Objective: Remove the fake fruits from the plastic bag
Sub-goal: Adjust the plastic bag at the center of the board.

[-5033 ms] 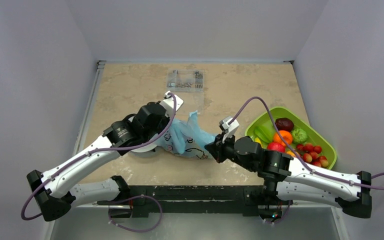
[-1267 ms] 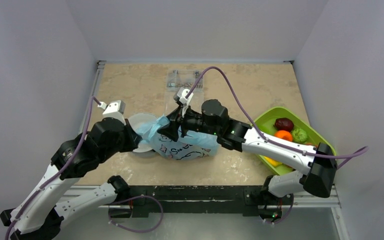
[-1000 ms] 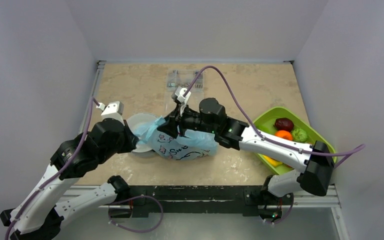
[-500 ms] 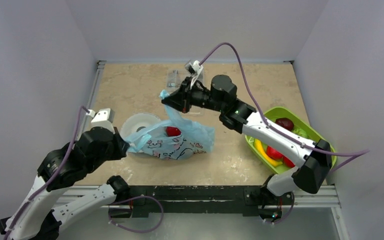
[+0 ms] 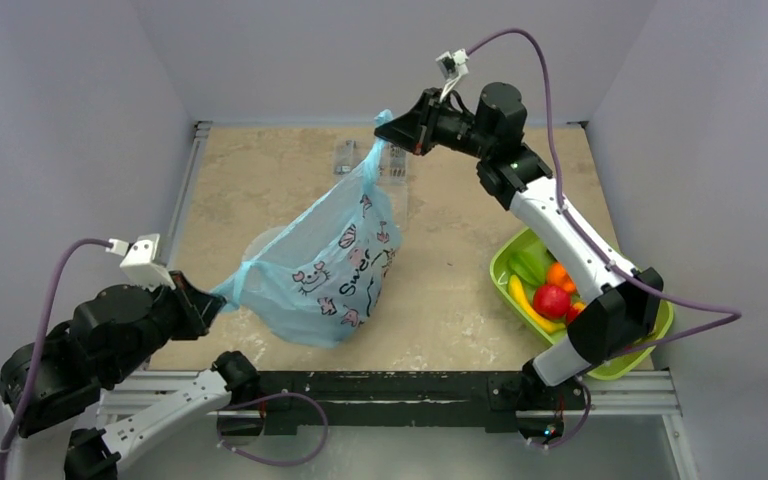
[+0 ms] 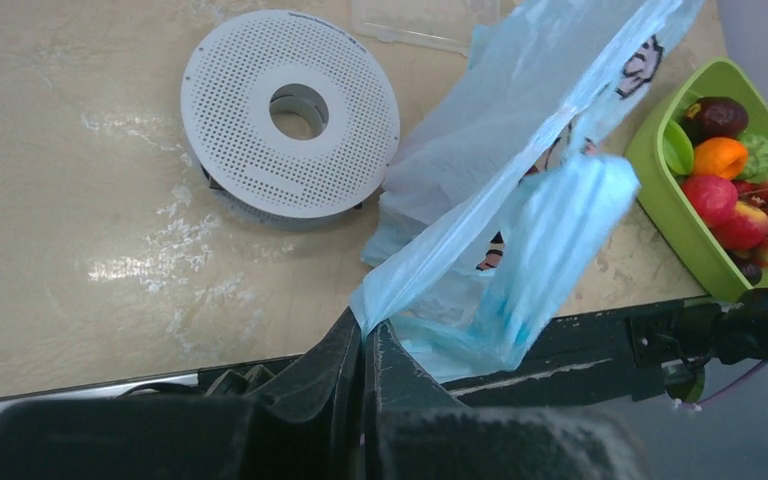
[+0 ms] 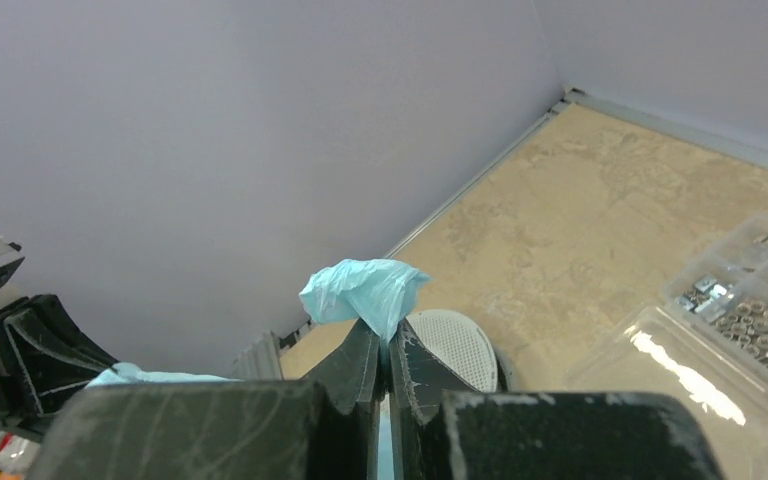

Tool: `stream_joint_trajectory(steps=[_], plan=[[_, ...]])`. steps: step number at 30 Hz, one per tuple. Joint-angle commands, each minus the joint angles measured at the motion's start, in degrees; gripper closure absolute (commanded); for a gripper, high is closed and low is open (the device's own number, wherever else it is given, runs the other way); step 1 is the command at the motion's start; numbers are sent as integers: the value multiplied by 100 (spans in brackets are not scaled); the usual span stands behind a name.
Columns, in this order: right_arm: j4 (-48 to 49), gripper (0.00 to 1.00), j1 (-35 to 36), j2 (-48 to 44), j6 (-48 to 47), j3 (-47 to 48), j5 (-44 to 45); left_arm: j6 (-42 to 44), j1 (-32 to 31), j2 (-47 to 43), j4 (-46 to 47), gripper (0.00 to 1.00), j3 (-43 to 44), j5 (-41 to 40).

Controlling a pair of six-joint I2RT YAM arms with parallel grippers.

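The light-blue plastic bag with its cartoon print hangs stretched in the air between both grippers. My right gripper is shut on a bunched corner of it, high over the far side of the table; the bunch shows above my jaws in the right wrist view. My left gripper is shut on a handle strip at the near left; the strip runs out from my closed jaws. What the bag holds is hidden. The fake fruits, a red apple, orange, banana and green pieces, lie in the lime-green tray.
A white perforated disc lies on the table under the bag and also shows in the right wrist view. A clear plastic box of small hardware stands at the far middle. The tray of fruits sits at the right near edge.
My right gripper has risen and moved toward the far wall with the bag's corner. My left arm has pulled back to the near left. The bag has lifted off the table and stretched out.
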Motion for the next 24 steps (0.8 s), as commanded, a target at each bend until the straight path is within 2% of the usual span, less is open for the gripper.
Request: stream_joint_trajectory(steps=[1, 4, 8, 11, 13, 17, 19, 21, 24], plan=[[-75, 100, -476, 195, 333, 345, -411, 207, 15, -145, -279, 100, 17, 319], [125, 99, -626, 278, 503, 280, -523, 449, 10, -78, 26, 100, -275, 1053], [256, 100, -562, 675, 764, 531, -795, 565, 14, 129, 1117, 100, -793, 2103], [-431, 98, -528, 841, 542, 823, -486, 555, 16, 402, 1944, 100, -1081, 2588], [-1409, 85, -512, 862, 155, 1125, 130, 564, 14, 586, 2023, 100, -1086, 2660], [-2923, 34, -494, 760, -89, 1480, 1606, 563, 21, 572, 2143, 100, -1197, 2620], [-3531, 14, -452, 662, -230, 1539, 2223, 554, 16, 503, 2194, 100, -1297, 2592], [-3882, 4, -422, 449, -461, 1430, 2757, 544, 14, 491, 2173, 100, -1341, 2552], [-3947, 1, -407, -139, -504, 882, 3163, 527, 12, 511, 2165, 100, -1369, 2549]])
